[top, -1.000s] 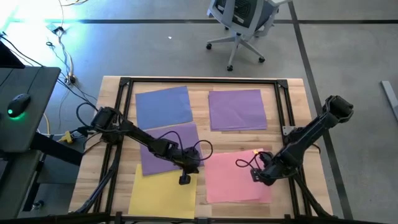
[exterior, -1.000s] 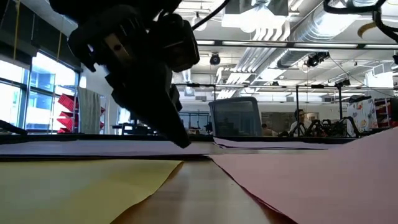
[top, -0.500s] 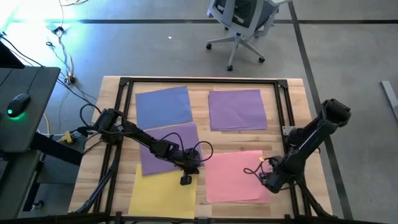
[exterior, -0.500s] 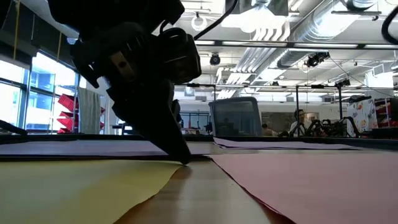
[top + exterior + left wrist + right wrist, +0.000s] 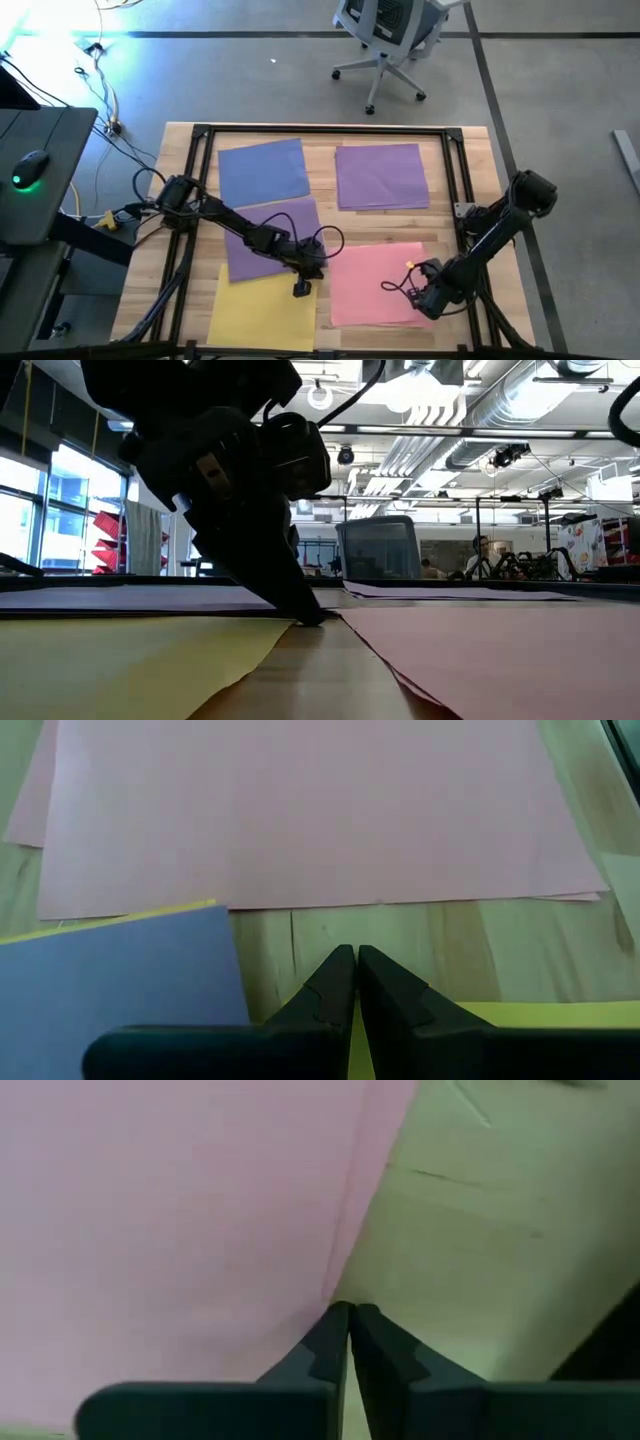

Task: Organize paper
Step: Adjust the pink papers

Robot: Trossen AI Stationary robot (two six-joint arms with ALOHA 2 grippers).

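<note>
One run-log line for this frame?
left gripper: shut, between yellow sheet and pink paper | right gripper: shut, pink paper's right edge

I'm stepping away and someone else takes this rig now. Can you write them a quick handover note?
Left gripper: shut, holding nothing, tips down on the table between the yellow sheet and the pink sheets.
Right gripper: shut at the pink sheets' right edge; whether it pinches paper is unclear.
Paper: blue sheet and purple sheet at the far side, another purple sheet lying mid-left.
Done: nothing gathered.
Left: collect everything.
</note>
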